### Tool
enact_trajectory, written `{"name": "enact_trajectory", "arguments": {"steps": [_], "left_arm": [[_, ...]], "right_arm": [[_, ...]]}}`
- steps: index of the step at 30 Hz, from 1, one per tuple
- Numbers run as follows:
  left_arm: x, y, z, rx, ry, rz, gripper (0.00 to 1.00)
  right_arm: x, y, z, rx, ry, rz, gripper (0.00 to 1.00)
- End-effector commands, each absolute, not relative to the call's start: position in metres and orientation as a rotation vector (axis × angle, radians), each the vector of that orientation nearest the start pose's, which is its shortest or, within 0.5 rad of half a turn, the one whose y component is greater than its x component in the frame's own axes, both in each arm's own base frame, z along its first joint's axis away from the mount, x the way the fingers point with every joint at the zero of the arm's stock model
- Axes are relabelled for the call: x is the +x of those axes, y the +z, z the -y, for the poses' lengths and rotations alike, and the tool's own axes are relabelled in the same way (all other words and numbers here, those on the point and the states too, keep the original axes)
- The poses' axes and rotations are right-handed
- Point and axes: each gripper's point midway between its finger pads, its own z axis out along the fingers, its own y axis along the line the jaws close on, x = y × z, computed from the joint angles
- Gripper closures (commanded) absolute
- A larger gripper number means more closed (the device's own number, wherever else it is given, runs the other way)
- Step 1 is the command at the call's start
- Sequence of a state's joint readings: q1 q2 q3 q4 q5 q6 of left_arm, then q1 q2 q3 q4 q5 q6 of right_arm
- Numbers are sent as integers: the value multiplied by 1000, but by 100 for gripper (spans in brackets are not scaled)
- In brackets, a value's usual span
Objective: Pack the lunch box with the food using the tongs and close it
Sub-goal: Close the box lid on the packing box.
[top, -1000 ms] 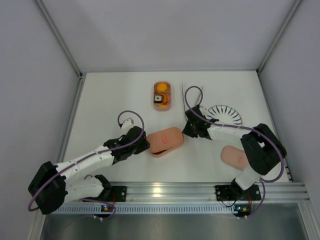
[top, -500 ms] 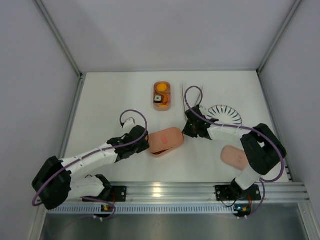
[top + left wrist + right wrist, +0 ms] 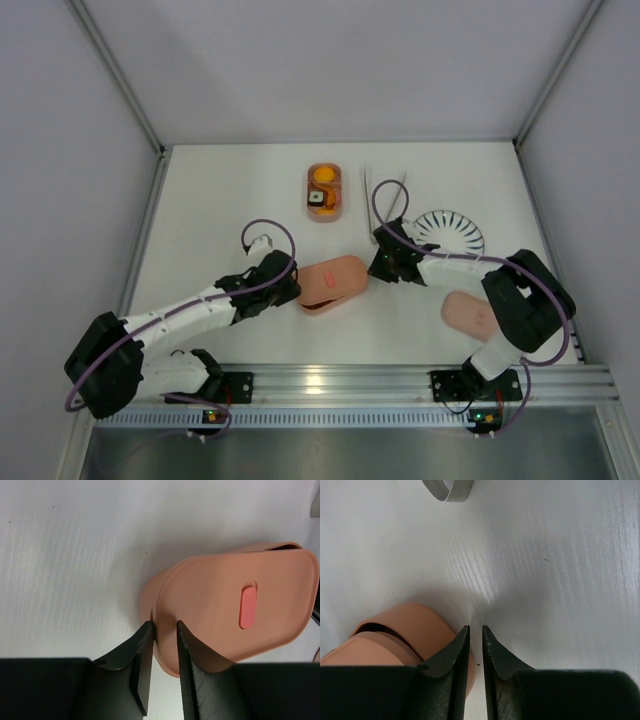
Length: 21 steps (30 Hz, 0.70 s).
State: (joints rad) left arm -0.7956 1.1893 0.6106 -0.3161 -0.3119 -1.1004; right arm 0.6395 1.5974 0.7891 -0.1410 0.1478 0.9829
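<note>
While the left gripper (image 3: 162, 672) has narrowed its fingers onto the lunch box (image 3: 235, 612) lid rim, right gripper (image 3: 476, 652) fingers stay nearly shut, empty; closing underway.

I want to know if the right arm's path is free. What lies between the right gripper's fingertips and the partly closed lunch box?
Nothing: in the right wrist view the right gripper sits right beside the partly closed lunch box, only bare table around.

Salmon-pink oval plastic lunch box with lid (image 3: 331, 283); darker pink oblong tab (image 3: 248, 607) on lid top. Behind it, open salmon-pink tray (image 3: 325, 191) holding orange round piece (image 3: 323, 176) and black-white sushi roll (image 3: 317, 199). Right of it, round white plate (image 3: 452, 229) with black radial stripes; loose salmon-pink flat oval lid (image 3: 470, 313). Silvery thin metal tongs (image 3: 385, 190) beyond. White table (image 3: 220, 200).
</note>
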Motion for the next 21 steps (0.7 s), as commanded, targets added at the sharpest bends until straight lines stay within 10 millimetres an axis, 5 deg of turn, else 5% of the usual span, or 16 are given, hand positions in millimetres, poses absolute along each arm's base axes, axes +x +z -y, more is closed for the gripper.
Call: {"name": "enact_trajectory", "arguments": {"steps": [1, 21], "left_arm": [[233, 73, 220, -504, -559, -2386, 70], [223, 82, 226, -456, -611, -2407, 70]], "right_arm": [[288, 48, -250, 465, 614, -2461, 85], [293, 55, -262, 430, 604, -2461, 85]]}}
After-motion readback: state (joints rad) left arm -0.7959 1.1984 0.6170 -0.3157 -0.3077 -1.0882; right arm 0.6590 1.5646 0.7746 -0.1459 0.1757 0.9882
